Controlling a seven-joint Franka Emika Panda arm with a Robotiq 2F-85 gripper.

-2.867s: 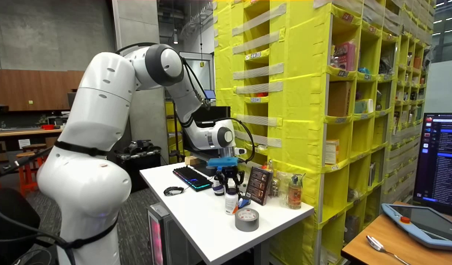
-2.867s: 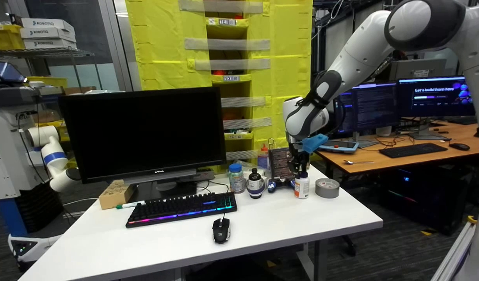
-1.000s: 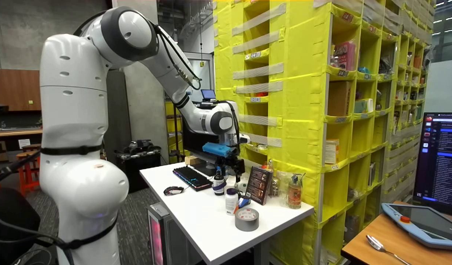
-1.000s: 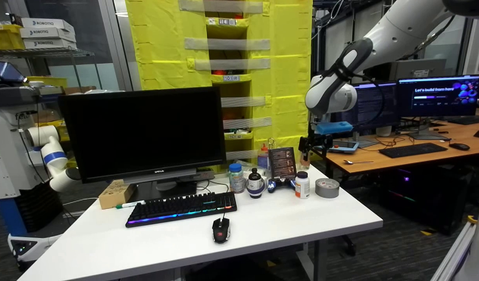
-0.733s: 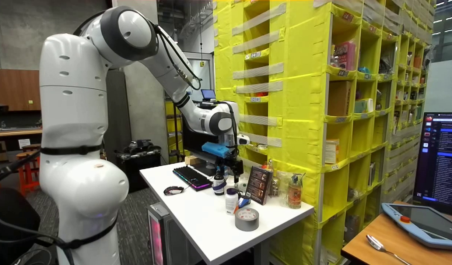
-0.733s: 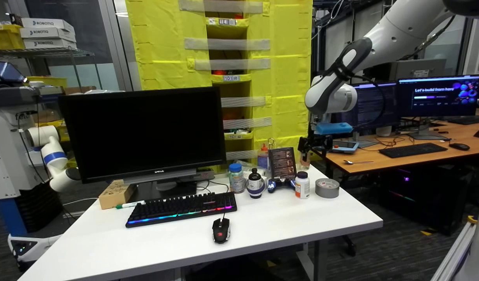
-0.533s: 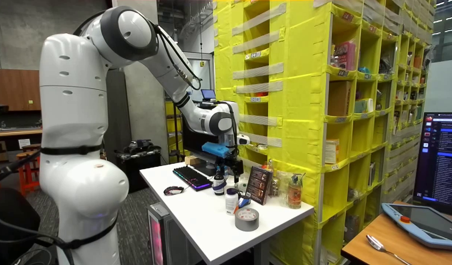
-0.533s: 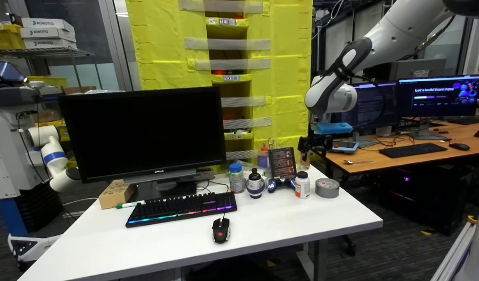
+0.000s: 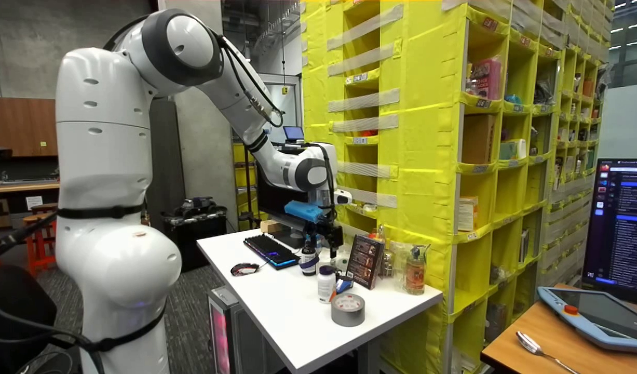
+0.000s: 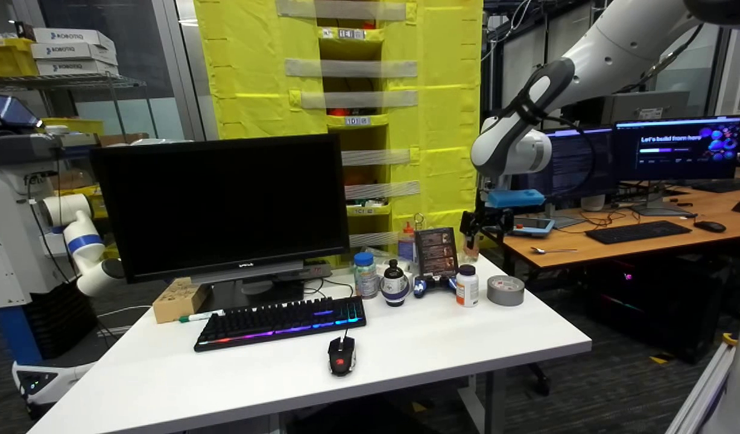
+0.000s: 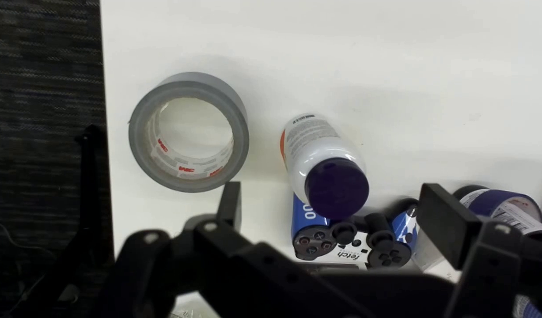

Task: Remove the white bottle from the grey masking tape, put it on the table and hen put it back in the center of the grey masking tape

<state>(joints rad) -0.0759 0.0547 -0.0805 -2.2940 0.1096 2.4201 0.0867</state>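
Gripper (image 11: 338, 215): jaws wide apart, nothing held; the fingers (image 11: 447, 223) point down, raised above the table (image 10: 436, 337). White bottle (image 11: 312, 139): below the gripper and clear of it, standing upright on the table. In the wrist view its purple cap (image 11: 337, 187) shows between the fingers, its base toward the upper edge; the exact sideways offset cannot be told. Long axis: vertical, roughly in line with the fingers, so a descent astride the cap should suit. Caution: the game controller (image 11: 315, 242) lies near the bottle, partly hidden by it, and could foul a finger. Grey masking tape (image 11: 189, 185): flat, beside the bottle, not touching; hole vacant. Judgement: removal appears complete, return to the hole outstanding. Farther off, in both exterior views: dark bottle (image 10: 394, 278), then keyboard (image 10: 282, 322)
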